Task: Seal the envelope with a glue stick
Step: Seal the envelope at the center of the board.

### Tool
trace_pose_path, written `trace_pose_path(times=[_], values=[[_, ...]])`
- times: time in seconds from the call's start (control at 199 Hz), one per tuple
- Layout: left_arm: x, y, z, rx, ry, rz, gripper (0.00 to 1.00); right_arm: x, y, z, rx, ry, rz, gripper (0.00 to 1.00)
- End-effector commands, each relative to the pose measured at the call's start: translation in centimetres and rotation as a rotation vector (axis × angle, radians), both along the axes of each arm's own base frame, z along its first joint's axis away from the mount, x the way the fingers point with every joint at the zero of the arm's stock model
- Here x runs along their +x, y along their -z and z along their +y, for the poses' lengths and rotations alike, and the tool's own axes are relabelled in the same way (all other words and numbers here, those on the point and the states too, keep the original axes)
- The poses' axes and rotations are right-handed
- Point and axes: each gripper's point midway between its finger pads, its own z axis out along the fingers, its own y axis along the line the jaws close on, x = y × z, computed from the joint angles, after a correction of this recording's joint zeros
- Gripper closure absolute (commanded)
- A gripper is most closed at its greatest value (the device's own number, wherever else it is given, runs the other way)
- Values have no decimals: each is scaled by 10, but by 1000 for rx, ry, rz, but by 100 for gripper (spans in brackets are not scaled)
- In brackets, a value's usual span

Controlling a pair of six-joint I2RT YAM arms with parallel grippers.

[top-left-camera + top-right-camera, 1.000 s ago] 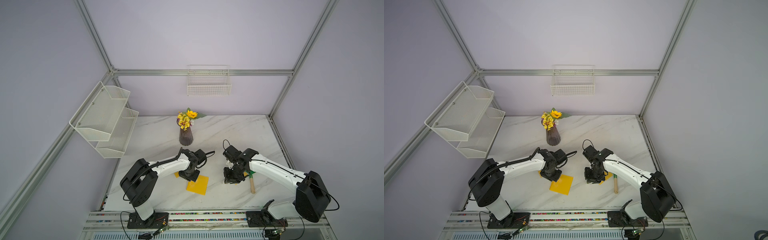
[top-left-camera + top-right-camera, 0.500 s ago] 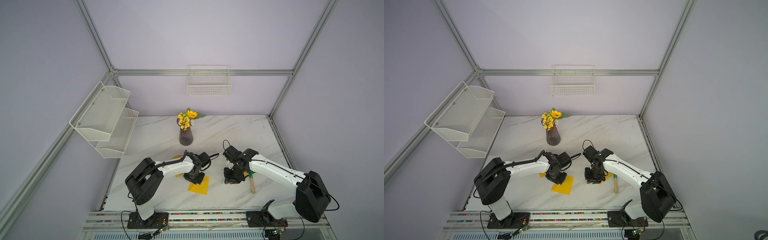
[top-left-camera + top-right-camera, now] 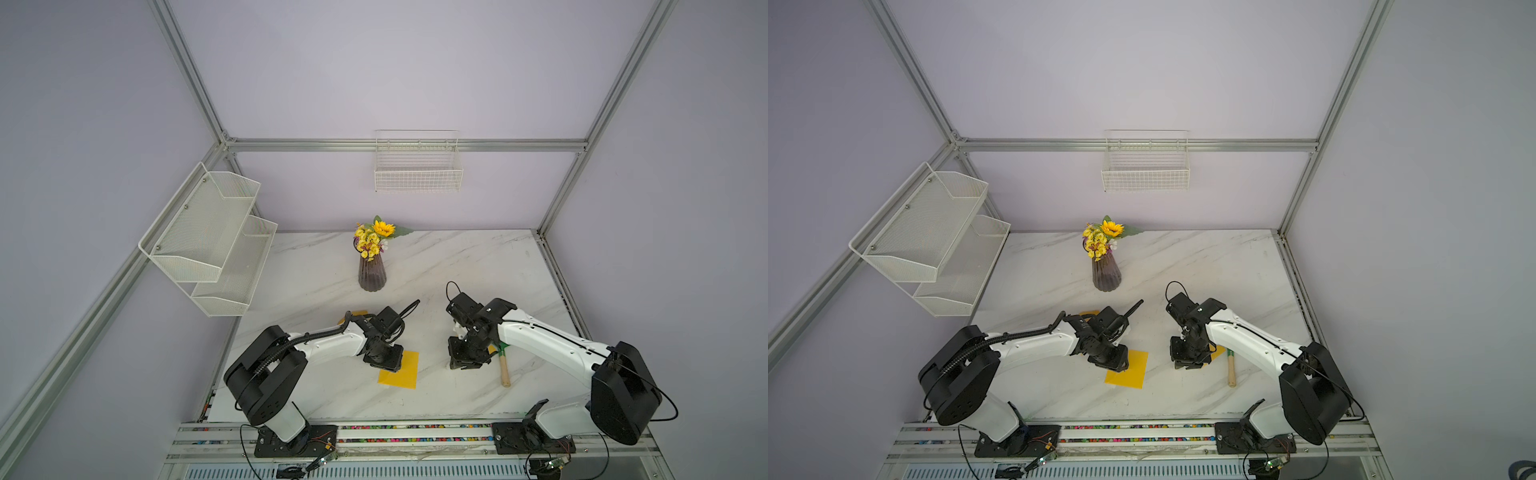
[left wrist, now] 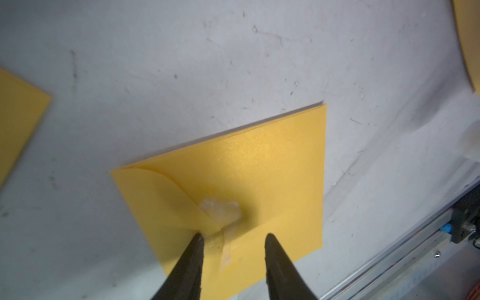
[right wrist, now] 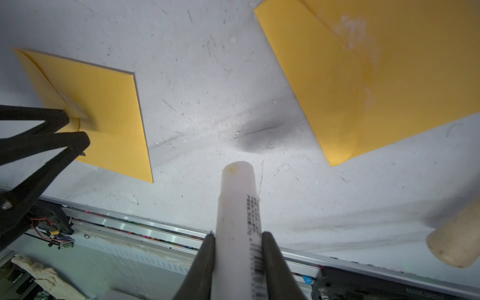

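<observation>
- The yellow paper envelope (image 4: 259, 181) lies flat on the white, grey-veined marble table (image 4: 181, 65), near the front edge in both top views (image 3: 405, 370). Its surface is matte and finely grained, and a rounded flap is folded down onto the body.
- A whitish, lumpy smear of glue (image 4: 220, 210) sits at the flap's tip, and a paler streak runs on from it.
- The left gripper (image 4: 233, 236) hangs over the envelope, its tapered black fingers parted with nothing between them. One fingertip (image 4: 198, 237) touches the flap tip; whether the other meets the paper is unclear.
- The white plastic glue stick (image 5: 237, 202) is a smooth cylinder. It has a rounded end with a faint yellowish mark, a slight step along its length, and a strip of dark print and barcode.
- The right gripper (image 5: 237, 235) is clamped on the stick's body, with a black finger pressed to each side.
- The stick is held above bare marble, between the envelope and a second yellow envelope (image 5: 389, 78) with dried whitish marks, and it touches neither.
- The pale wooden handle (image 5: 454, 239) of a green rake lies on the table beside the right gripper.
</observation>
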Motion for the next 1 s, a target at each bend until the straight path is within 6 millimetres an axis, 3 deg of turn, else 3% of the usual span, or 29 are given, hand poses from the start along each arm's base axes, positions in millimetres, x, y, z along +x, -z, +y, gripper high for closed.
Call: trace_pose_path(times=[0.0, 0.341, 0.552, 0.998], values=[[-14, 18, 11, -35, -42, 83, 66, -2, 3, -3, -6, 2, 6, 100], [-9, 24, 29, 46, -20, 96, 85, -5, -2, -8, -11, 24, -5, 100], [-7, 29, 35, 174, -2, 57, 87, -3, -4, -7, -12, 20, -6, 100], [-37, 57, 41, 463, 33, 4, 86, 0, -11, -5, -2, -1, -23, 100]])
